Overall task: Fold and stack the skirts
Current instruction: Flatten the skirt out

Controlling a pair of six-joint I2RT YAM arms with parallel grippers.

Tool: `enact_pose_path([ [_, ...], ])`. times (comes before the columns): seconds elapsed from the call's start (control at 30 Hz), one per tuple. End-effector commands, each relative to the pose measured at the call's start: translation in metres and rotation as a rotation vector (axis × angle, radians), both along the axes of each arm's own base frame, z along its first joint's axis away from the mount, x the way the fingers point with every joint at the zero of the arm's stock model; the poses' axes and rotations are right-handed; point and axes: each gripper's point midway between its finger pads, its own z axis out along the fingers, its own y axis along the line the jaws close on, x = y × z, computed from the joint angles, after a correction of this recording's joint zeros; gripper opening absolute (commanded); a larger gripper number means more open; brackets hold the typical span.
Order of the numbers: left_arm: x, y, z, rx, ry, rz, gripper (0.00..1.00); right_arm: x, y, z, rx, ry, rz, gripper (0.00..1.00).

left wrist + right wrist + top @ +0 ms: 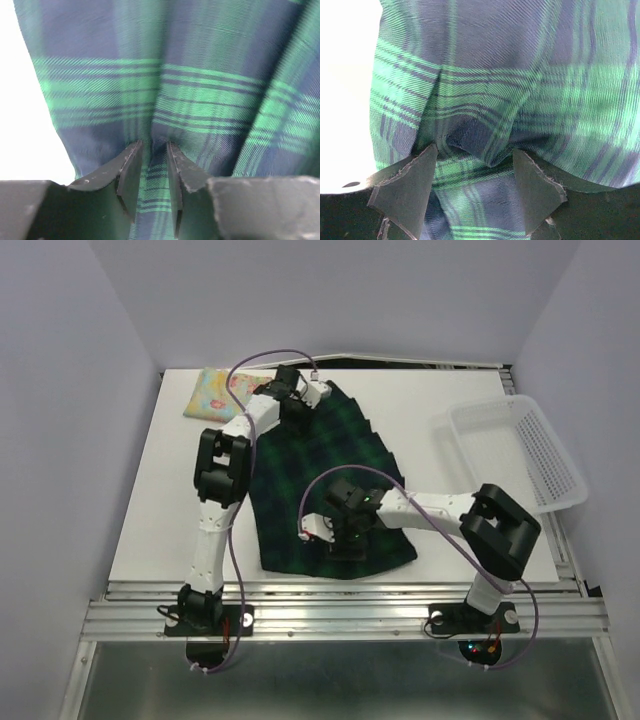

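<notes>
The dark green-and-navy plaid skirt [330, 470] lies spread on the middle of the white table. The pale yellow floral skirt [215, 393] lies folded at the far left corner. My left gripper [298, 408] is at the plaid skirt's far edge. In the left wrist view its jaws [155, 145] are nearly together, with a ridge of plaid cloth [200, 75] loose between them. My right gripper [338, 538] is down on the skirt's near edge. In the right wrist view it [475, 152] is wide open, with bunched plaid cloth [485, 90] between the fingertips.
A white plastic mesh basket [560, 465] stands at the right side of the table. Bare white tabletop [170, 500] lies left of the plaid skirt. The table's near edge rail runs under the arm bases.
</notes>
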Motion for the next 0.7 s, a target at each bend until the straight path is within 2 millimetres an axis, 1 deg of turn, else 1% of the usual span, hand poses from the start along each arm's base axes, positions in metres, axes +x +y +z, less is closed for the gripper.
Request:
enact_pose_path([
  [0.0,0.016,-0.037,0.022,-0.014,-0.054,-0.048,0.42,-0.026,0.035,-0.021,-0.039,0.205,-0.072,0.69],
  [0.03,0.024,-0.038,0.020,-0.027,-0.061,-0.020,0.44,-0.017,0.045,-0.019,-0.031,0.186,-0.077,0.70],
  [0.07,0.031,-0.038,0.029,-0.062,-0.063,0.029,0.47,-0.008,0.053,-0.016,-0.025,0.162,-0.083,0.71],
  [0.1,0.044,-0.030,0.048,-0.099,-0.094,0.064,0.52,0.003,0.058,-0.008,-0.012,0.115,-0.090,0.73],
  [0.13,0.051,-0.029,0.073,-0.160,-0.133,0.075,0.54,0.011,0.066,0.005,0.018,0.081,-0.097,0.75],
  [0.17,0.057,-0.022,0.093,-0.204,-0.165,0.096,0.55,0.014,0.067,0.014,0.033,0.063,-0.110,0.80],
  [0.2,0.062,-0.015,0.114,-0.251,-0.198,0.107,0.57,0.016,0.067,0.023,0.049,0.042,-0.123,0.82],
  [0.23,0.066,0.007,0.127,-0.322,-0.195,0.157,0.63,0.021,0.067,0.046,0.094,-0.006,-0.141,0.83],
  [0.27,0.071,0.017,0.185,-0.392,-0.319,0.152,0.65,0.019,0.061,0.051,0.098,-0.018,-0.145,0.86],
  [0.3,0.070,0.028,0.201,-0.419,-0.346,0.158,0.68,0.020,0.055,0.060,0.107,-0.051,-0.155,0.87],
  [0.33,0.065,0.049,0.250,-0.444,-0.445,0.152,0.72,0.017,0.046,0.079,0.143,-0.085,-0.165,0.91],
  [0.37,0.059,0.058,0.269,-0.432,-0.489,0.140,0.73,0.017,0.040,0.089,0.152,-0.110,-0.172,0.92],
  [0.43,0.042,0.073,0.288,-0.374,-0.538,0.097,0.77,0.021,0.021,0.100,0.143,-0.118,-0.200,0.95],
  [0.47,0.020,0.086,0.312,-0.300,-0.602,0.036,0.78,0.014,0.007,0.101,0.114,-0.087,-0.201,1.00],
  [0.5,0.006,0.091,0.292,-0.252,-0.560,0.000,0.78,0.005,0.004,0.100,0.113,-0.057,-0.182,1.00],
  [0.53,-0.026,0.100,0.300,-0.167,-0.584,-0.115,0.78,-0.004,-0.002,0.103,0.115,-0.041,-0.163,1.00],
  [0.57,-0.047,0.102,0.292,-0.125,-0.571,-0.186,0.78,-0.011,-0.005,0.102,0.117,-0.012,-0.158,1.00],
  [0.6,-0.074,0.106,0.241,-0.105,-0.459,-0.222,0.78,-0.024,-0.005,0.098,0.125,0.047,-0.147,1.00],
  [0.63,-0.106,0.112,0.254,-0.075,-0.512,-0.255,0.78,-0.034,-0.005,0.096,0.124,0.086,-0.161,1.00],
  [0.67,-0.126,0.116,0.243,-0.049,-0.515,-0.289,0.78,-0.041,-0.004,0.093,0.125,0.108,-0.167,1.00],
])
